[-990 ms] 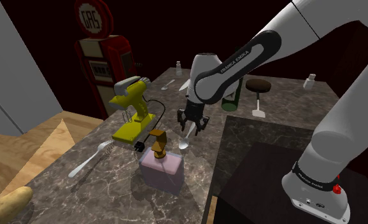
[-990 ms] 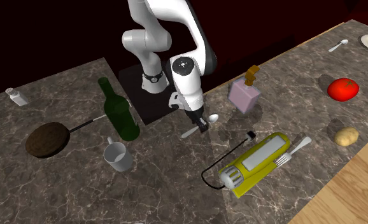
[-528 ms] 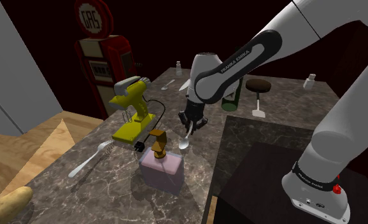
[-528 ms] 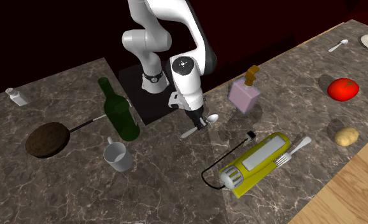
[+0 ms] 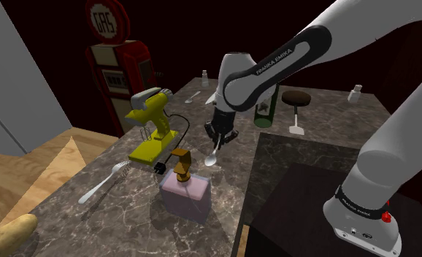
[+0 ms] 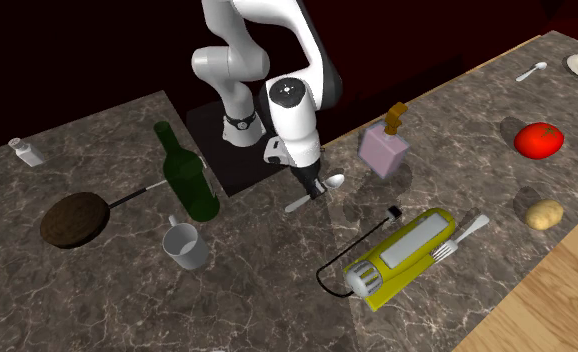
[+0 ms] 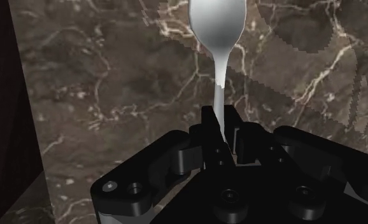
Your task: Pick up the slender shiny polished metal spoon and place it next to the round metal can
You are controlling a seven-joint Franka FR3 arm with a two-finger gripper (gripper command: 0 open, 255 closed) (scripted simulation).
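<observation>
Spoon point(image 7: 216, 25) raised slightly, glossy pale bowl, slender handle

Dark marble counter point(image 6: 97, 300): pan point(image 6: 74, 222), bottle point(image 6: 189, 185), mug point(image 6: 184, 245), yellow corded appliance point(image 6: 402, 255), fork point(image 6: 469, 230), potato point(image 6: 545, 213), tomato point(image 6: 538, 139).

The spoon point(image 7: 217, 32) has its bowl tip cropped, handle end hidden by end effector point(image 7: 222, 126)

Slim silvery spoon point(image 5: 213, 155) clamped by its handle in my claw point(image 5: 217, 140), bowl end lowest, just above surface point(image 5: 78, 223), pale grey can point(image 6: 182, 245) upright w/ handle, well apart.
</observation>
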